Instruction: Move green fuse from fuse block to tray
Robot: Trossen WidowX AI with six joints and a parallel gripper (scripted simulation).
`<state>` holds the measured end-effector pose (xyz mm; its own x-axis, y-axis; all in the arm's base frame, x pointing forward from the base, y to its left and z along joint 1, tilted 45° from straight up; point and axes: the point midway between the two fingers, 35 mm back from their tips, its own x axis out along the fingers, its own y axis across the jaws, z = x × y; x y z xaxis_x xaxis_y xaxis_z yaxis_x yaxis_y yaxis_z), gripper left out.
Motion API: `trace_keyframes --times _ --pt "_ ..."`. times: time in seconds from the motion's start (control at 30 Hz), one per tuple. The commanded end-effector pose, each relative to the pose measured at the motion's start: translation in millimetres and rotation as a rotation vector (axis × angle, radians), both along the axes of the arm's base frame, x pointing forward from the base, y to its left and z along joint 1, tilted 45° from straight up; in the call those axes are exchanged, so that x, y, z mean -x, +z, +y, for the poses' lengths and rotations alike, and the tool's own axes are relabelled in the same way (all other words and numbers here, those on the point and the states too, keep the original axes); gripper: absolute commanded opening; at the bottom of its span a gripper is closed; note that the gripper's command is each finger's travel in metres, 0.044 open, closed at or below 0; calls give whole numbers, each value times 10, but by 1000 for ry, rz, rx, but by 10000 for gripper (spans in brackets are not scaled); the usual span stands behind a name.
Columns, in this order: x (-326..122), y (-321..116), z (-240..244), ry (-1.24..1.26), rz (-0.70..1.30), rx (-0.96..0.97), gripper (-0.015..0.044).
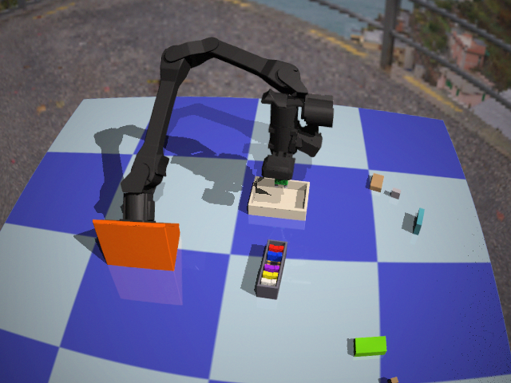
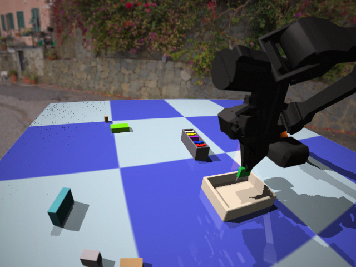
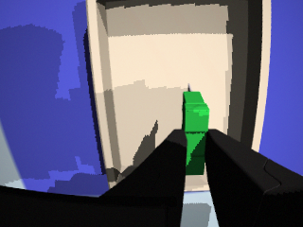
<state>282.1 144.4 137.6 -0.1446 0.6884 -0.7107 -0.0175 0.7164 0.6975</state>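
My gripper [image 2: 246,169] [image 3: 194,139] is shut on the green fuse [image 1: 281,182] [image 2: 243,172] [image 3: 195,118] and holds it over the beige tray [image 1: 277,211] [image 2: 215,198] [image 3: 266,61]. In the exterior view the fuse's metal prongs point down, at about the height of the tray's far rim. The tray's floor looks empty apart from shadows. The dark fuse block [image 1: 267,291] [image 2: 202,153] stands apart from the gripper, with red, blue, purple, yellow and white fuses in it and a gap between the blue and purple ones. In the top view the fingertips are hidden behind the gripper's body.
An orange wedge-shaped block [image 1: 136,245] stands in front of the arm's base. A teal block [image 1: 419,221] [image 2: 60,205], a tan block [image 1: 376,182] [image 2: 130,262], a small grey block [image 1: 395,193] [image 2: 90,257] and a lime green block [image 1: 370,346] [image 2: 119,127] lie farther off.
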Motion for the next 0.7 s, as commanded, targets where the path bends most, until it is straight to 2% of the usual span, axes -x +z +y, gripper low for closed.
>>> trace_keyframes --times 0.0,0.37,0.67 --pt "16 -39 47 -3 2 -5 0" --pt "45 -143 152 -3 2 -6 0" --pt "35 -127 131 1 0 -2 236"
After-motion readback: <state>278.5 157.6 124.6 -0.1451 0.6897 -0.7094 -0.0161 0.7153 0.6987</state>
